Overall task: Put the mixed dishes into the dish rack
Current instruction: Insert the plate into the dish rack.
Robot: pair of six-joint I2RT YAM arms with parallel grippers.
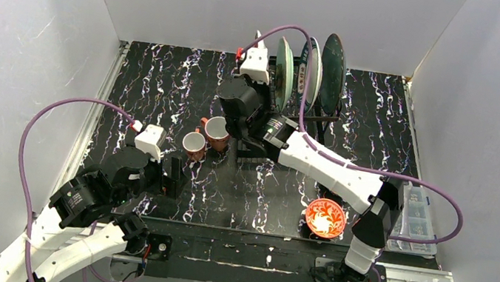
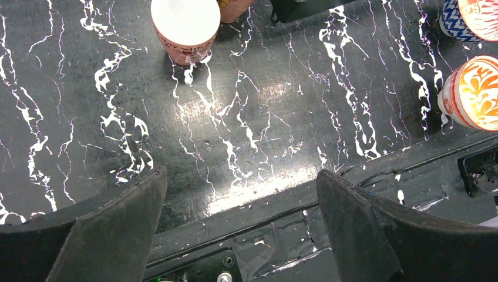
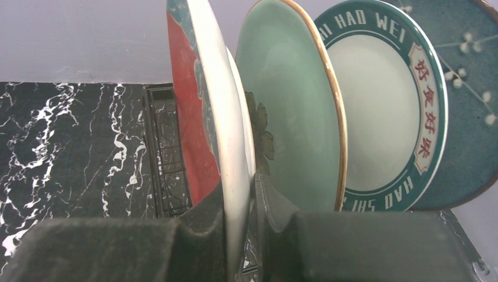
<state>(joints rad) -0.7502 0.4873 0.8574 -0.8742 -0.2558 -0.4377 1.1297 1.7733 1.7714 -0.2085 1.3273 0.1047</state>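
Right wrist view: the dish rack (image 3: 169, 164), black wire, stands at the far side of the desk (image 2: 264, 106) with four plates upright on edge. In order outward from the tool these are the red plate (image 3: 191, 129), pale green plate (image 3: 293, 117), white plate (image 3: 376, 117) and dark teal plate (image 3: 470, 88).

The right tool (image 3: 241, 217) is clamped on the red plate's rim, one finger on each face. Whether that plate is fully seated cannot be told.

Judgement: the plates are glazed ceramic, stiff, fairly heavy, slick and liable to chip. A rim pinch is sound only while a slot shares the weight.

The first mug (image 1: 217, 133) and second mug (image 1: 193, 144) stand upright on the desk, just beside each other. Judgement: rigid and lighter; grip across the wall at the lip.

The near bowl (image 2: 473, 94) and far bowl (image 2: 478, 14) sit by the desk's near edge. Judgement: light and brittle; pinch the rim.

The left tool (image 2: 241, 176) hangs over bare desk, fingers wide apart, holding nothing.
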